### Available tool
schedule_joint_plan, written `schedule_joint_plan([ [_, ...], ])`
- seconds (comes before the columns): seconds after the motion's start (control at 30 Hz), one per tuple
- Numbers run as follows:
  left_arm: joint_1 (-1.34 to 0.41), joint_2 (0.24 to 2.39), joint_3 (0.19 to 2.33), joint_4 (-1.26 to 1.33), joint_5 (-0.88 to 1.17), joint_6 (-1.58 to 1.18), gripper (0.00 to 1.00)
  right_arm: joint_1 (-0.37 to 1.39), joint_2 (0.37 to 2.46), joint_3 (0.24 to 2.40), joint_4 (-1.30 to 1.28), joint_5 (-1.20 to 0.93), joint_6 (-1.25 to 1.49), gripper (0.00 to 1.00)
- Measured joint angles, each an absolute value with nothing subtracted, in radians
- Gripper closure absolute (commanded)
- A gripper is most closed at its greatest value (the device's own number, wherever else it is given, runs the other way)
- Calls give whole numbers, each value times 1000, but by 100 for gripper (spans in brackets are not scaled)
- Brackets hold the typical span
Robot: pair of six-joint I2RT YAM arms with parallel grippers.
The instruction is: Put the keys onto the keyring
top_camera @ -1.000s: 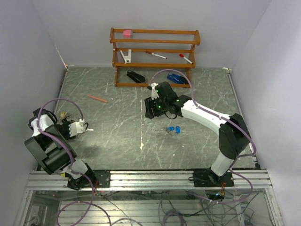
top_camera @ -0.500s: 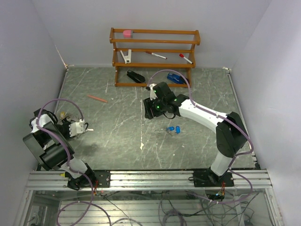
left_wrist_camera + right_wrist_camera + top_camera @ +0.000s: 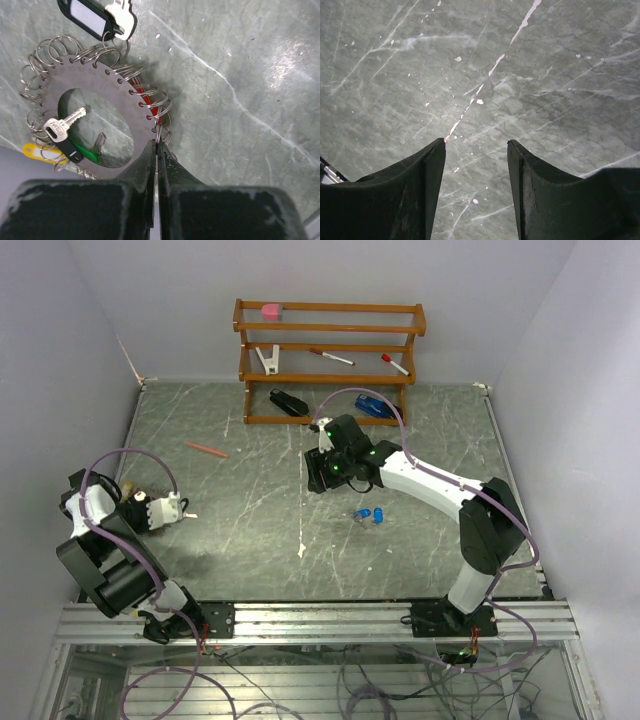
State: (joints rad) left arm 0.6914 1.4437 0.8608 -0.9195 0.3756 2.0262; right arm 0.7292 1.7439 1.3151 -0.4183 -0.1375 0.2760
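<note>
The keyring (image 3: 92, 82) is a flat grey disc with a round hole, fringed with small wire rings, lying on the table at the far left by the wall. My left gripper (image 3: 157, 145) is shut on one wire ring at the disc's near edge. Two blue-headed keys (image 3: 372, 514) lie loose mid-table. My right gripper (image 3: 318, 476) hovers up and to the left of them. It stands open (image 3: 476, 145) over bare stone, nothing between its fingers. In the top view the left arm hides most of the keyring.
A silver key with a black head (image 3: 60, 131), a green tag (image 3: 84, 152), a yellow tag (image 3: 35, 150) and a black tag (image 3: 95, 17) hang on the keyring. A wooden rack (image 3: 330, 340), black stapler (image 3: 288, 402), blue stapler (image 3: 370, 406) and orange pen (image 3: 207, 449) are further back.
My left gripper has closed from open onto a wire ring of the keyring, and its arm has shifted slightly. The right arm has barely moved.
</note>
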Motion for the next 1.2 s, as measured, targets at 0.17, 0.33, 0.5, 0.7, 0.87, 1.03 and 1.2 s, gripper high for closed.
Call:
schedule_joint_plan([
  [0.17, 691, 1401, 868, -981, 429, 2016, 93, 731, 1744, 1315, -418, -128, 276, 48],
  [0.33, 691, 1386, 971, -1132, 541, 2008, 93, 731, 1727, 1312, -418, -112, 276, 50],
  [0.5, 687, 1354, 1106, -1311, 688, 2022, 93, 731, 1639, 1270, -402, -103, 269, 50],
  [0.7, 568, 1271, 1160, -1402, 827, 1921, 93, 731, 1503, 1266, -387, -116, 216, 50],
  [0.87, 384, 1179, 1171, -1294, 928, 1623, 93, 730, 1402, 1288, -385, -139, 167, 48],
  [1.03, 269, 1121, 1172, -1076, 988, 1261, 93, 730, 1352, 1307, -390, -196, 137, 50],
  [1.2, 144, 1114, 1201, -950, 995, 1038, 93, 730, 1311, 1307, -396, -292, 117, 52],
])
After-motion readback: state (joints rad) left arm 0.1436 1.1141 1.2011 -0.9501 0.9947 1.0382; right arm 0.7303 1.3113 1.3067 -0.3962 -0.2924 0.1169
